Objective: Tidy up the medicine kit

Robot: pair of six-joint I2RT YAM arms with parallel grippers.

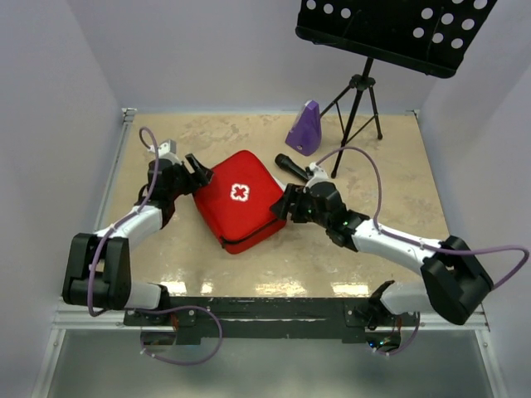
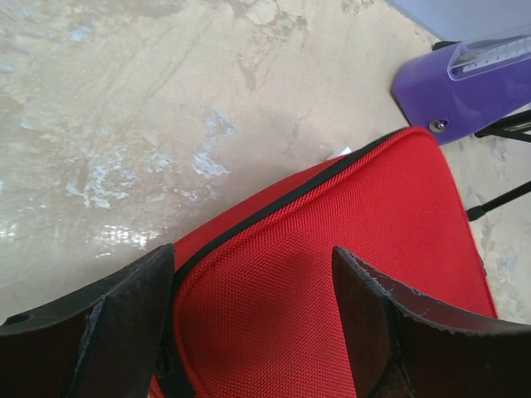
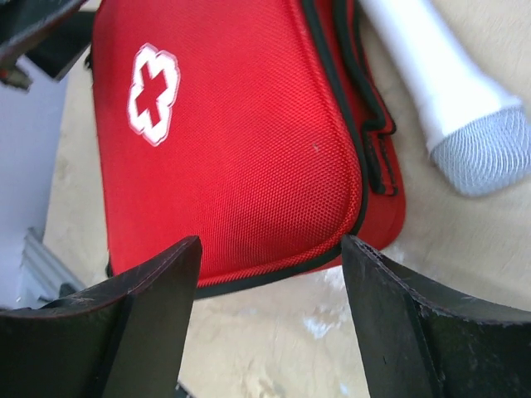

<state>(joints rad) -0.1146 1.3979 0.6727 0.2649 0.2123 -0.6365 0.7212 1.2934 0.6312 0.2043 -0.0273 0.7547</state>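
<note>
Two views show kit's (image 1: 251,219) cross (image 3: 153,93); left wrist doesn't

Red medicine kit (image 1: 251,214) with white cross emblem (image 1: 240,192); purple metronome (image 1: 305,128).

Top camera: high over the near edge of the table (image 1: 398,166), looking down on all of it. Wrist cameras: close, low, facing the kit (image 1: 239,203) from opposite corners. All three share the kit.
</note>
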